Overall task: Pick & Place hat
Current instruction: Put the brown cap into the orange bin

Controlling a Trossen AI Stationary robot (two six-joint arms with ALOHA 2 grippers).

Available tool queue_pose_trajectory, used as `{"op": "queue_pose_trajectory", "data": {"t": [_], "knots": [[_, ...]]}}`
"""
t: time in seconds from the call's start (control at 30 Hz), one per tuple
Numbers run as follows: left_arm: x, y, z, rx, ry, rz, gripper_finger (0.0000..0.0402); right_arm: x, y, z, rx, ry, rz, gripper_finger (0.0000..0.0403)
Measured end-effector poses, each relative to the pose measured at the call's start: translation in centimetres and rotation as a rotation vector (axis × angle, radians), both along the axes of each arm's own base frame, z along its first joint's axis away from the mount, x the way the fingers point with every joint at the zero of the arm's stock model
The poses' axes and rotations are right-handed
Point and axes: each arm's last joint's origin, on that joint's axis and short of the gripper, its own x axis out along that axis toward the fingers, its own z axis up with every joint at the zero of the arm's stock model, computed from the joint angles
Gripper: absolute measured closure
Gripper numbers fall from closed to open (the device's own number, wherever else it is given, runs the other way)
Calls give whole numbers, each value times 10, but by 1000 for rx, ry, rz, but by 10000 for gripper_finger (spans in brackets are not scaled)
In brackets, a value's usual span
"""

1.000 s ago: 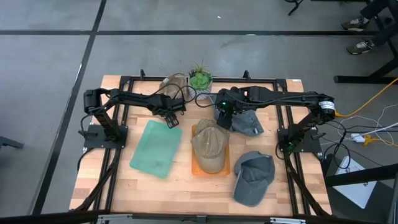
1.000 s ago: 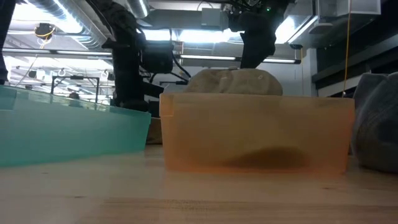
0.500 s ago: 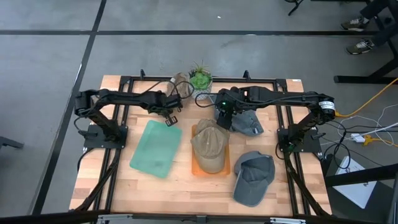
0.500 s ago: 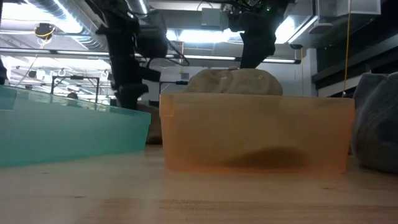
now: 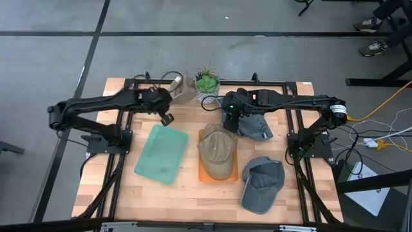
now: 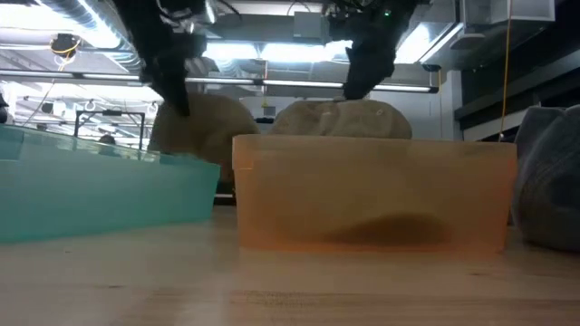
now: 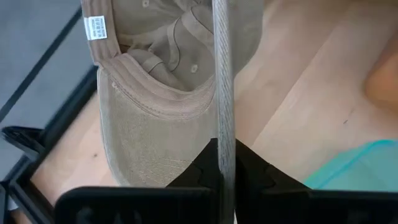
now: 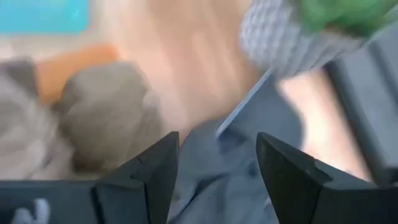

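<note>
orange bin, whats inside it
A tan cap sits inside the orange bin, its crown rising above the rim. The cap covers most of the bin's floor, so anything beneath it is hidden.

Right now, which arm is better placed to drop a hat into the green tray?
The left. Its gripper is shut on the tan hat's brim, beside the green tray. The right gripper stands open over the gray hat, farther away.
</note>
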Motion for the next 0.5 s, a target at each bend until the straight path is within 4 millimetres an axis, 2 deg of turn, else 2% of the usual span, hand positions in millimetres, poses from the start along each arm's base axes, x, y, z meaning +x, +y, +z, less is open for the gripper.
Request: {"op": "queue_pose_trajectory", "data": {"t": [0.33, 0.5], "knots": [[-48, -19, 49, 1, -349, -31, 389, 24, -5, 20, -231, -228, 141, 191], [-63, -27, 67, 15, -518, -83, 390, 33, -11, 8, -322, -369, 142, 191]]}}
